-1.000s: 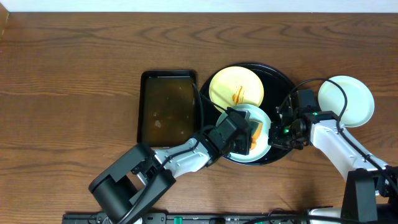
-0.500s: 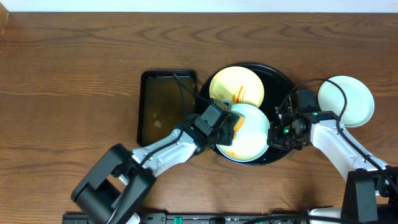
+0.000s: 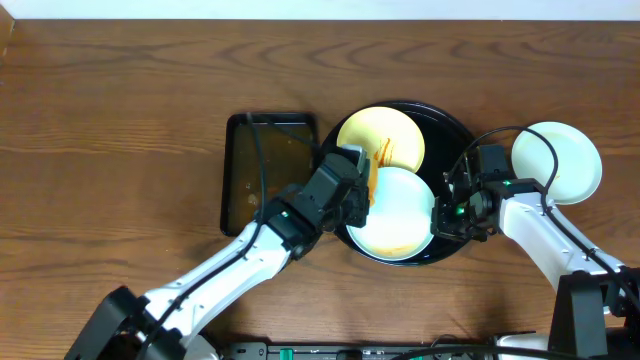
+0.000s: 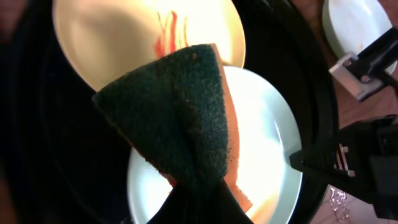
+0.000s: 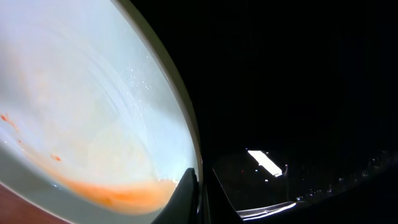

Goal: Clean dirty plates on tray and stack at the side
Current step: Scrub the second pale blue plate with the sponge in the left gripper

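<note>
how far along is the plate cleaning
Done: one clean-looking mint plate sits beside the tray. In hand: right jaws pinch the smeared mint plate while left jaws hold the sponge at its rim. Left: the streaked yellow plate, then stacking.

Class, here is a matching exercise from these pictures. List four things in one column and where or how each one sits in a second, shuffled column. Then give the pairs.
Things
1. yellow plate
2. green plate in the tray
3. green plate on the right
4. sponge

Places or states
A. on the table, outside the tray
B. held in the left gripper
C. rim pinched by the right gripper
D. in the tray, orange streaks, no gripper on it

Pairs: 1-D, 2-C, 3-A, 4-B
</note>
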{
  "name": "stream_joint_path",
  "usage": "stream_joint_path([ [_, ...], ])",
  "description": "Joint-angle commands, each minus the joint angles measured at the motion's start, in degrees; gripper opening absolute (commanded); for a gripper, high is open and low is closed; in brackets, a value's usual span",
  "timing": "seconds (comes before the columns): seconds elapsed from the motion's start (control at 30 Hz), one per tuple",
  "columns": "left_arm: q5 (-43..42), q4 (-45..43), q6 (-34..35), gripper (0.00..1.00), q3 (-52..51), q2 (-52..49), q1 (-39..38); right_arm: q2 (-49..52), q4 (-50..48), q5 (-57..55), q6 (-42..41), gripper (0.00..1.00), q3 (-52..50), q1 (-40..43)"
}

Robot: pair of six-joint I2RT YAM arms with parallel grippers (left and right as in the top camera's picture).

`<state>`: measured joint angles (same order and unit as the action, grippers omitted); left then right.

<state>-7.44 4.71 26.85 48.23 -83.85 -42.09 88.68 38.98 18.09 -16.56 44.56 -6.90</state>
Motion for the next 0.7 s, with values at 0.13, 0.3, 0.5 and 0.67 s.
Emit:
stream_joint_path([
  [0.13, -1.73, 2.23, -1.03, 0.08, -0.44, 0.72, -0.28, -0.20, -0.24, -1.53, -0.13, 0.04, -0.26, -1.03],
  [0.3, -2.43, 0.68, 4.17, 0.08, -0.44, -3.10, -2.67, -0.20, -0.79, -1.51, -0.13, 0.05, -0.26, -1.03],
  [0.5, -3.93, -4.83, 5.31, 0.08, -0.44, -10.14, -7.52, -0.20, -0.76, -1.51, -0.13, 0.04, -0.26, -1.03],
  [0.67, -3.96, -4.79, 6.69, 0.08, -0.44, -13.60, -9.20, -0.20, -0.87, -1.55, -0.13, 0.01, -0.26, -1.03],
])
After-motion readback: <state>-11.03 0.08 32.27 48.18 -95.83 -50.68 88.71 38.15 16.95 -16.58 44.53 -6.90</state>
